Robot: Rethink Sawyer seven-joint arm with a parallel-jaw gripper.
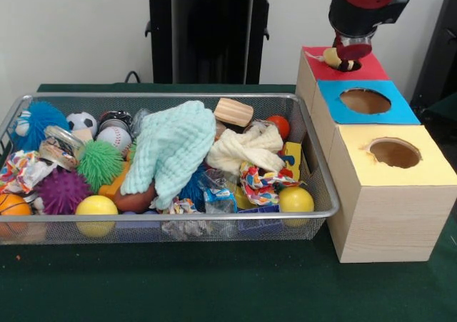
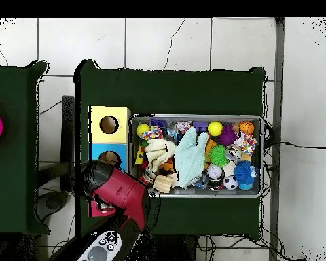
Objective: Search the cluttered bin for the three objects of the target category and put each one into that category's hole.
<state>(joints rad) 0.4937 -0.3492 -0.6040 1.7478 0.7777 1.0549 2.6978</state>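
The wire mesh bin (image 1: 164,96) stands on the green table, full of mixed toys; it also shows in the overhead view (image 2: 196,117). My gripper (image 1: 350,54) hangs right over the red-surrounded hole (image 1: 364,70) of the far wooden box. A small pale yellow plush toy with dark marks (image 1: 332,56) sits at the gripper's tip, at the hole's edge; I cannot tell whether it is held. The hole itself is mostly hidden by the gripper. In the overhead view my arm (image 2: 115,190) covers the red box. No orange striped plush shows in the bin.
Blue-surrounded hole (image 1: 365,101) and yellow-surrounded hole (image 1: 394,153) lie nearer the camera on the same row of boxes. A mint knitted cloth (image 1: 171,147) covers the bin's middle, among spiky balls (image 1: 98,165), rope toys (image 1: 260,183) and a wooden block (image 1: 233,112).
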